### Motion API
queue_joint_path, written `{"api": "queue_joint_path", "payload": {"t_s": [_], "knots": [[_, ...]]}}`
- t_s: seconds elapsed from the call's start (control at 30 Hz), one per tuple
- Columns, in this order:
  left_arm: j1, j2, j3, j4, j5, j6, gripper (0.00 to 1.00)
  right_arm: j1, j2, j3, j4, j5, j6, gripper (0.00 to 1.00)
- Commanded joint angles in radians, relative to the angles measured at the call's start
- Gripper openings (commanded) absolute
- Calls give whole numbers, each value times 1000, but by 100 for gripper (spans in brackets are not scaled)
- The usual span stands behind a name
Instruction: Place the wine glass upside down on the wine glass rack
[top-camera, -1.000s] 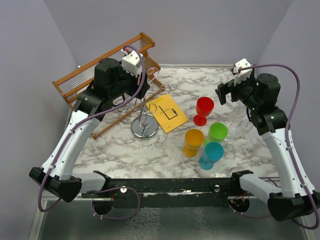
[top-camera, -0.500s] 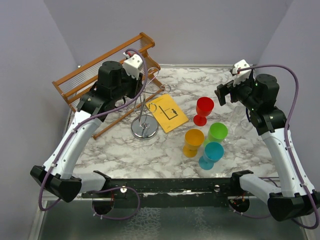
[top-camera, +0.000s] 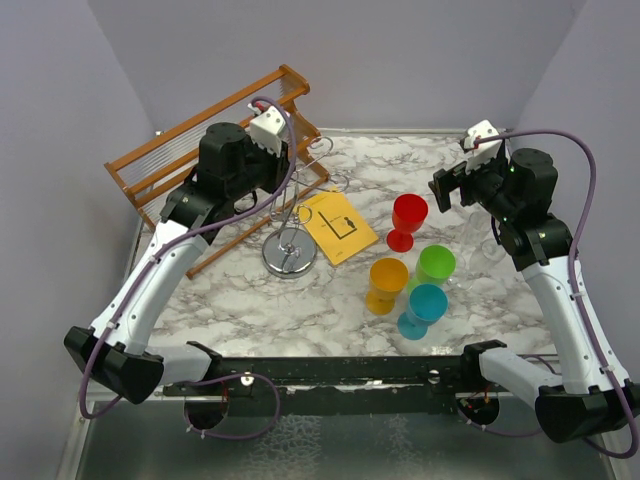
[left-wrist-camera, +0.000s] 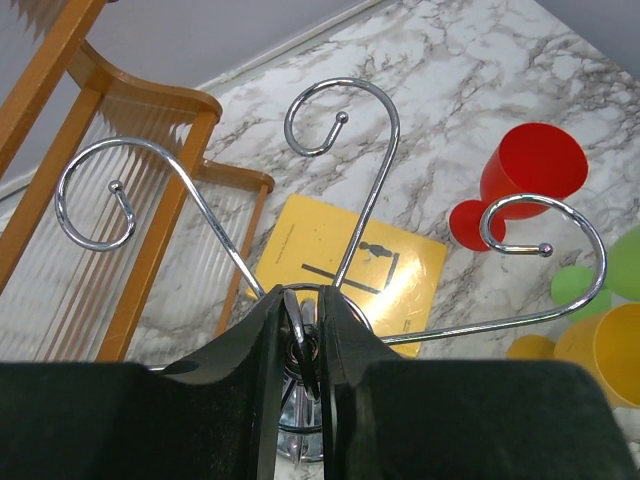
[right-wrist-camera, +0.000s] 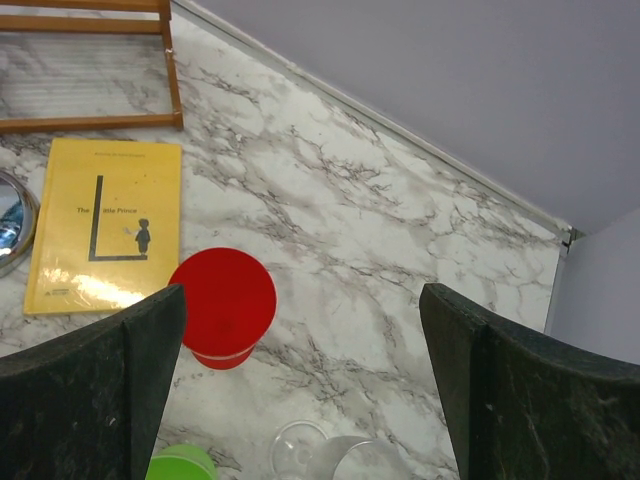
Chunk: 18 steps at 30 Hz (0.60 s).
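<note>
— So, where is the wine glass (right-wrist-camera: 300, 447)?

— Low on the table (right-wrist-camera: 400, 230), clear and easy to miss, just beside the green cup (right-wrist-camera: 180, 465) and near the red cup (right-wrist-camera: 222, 300). I cannot tell whether it stands or lies on its side.

— And the wine glass rack (top-camera: 289, 255)?

— Well apart from it, upright on its round base beside the yellow book (right-wrist-camera: 105, 225), with the wooden rack (top-camera: 200, 135) behind. The left pincer (left-wrist-camera: 303, 300) is drawn narrow around the central post, just above where the curled arms join. It looks like a grip on the metal.

— The other one?

— The right pincer (right-wrist-camera: 300, 300) hangs spread wide above the cups, holding nothing.

— What makes this step go well, then?

— Steadying the stand, I'd say. That grip should be firm and square so the post doesn't tip or twist when the glass comes in. It should also keep clear of the hooks, leaving the right-hand loop free. The right arm ought to drop straight onto the stem, close softly since clear glass slips and cracks, and lift clear of the cups before turning it over. Then it can slide the stem into a curl with the foot resting on top.
</note>
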Motion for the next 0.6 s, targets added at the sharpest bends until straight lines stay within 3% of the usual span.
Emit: {"api": "queue_joint_path", "payload": {"t_s": [0.0, 0.57], "knots": [[-7, 13, -15, 117, 80, -59, 0, -3, -6, -5, 13, -25, -11, 100], [12, 37, -71, 383, 195, -185, 0, -3, 1, 5, 11, -32, -16, 100]]}}
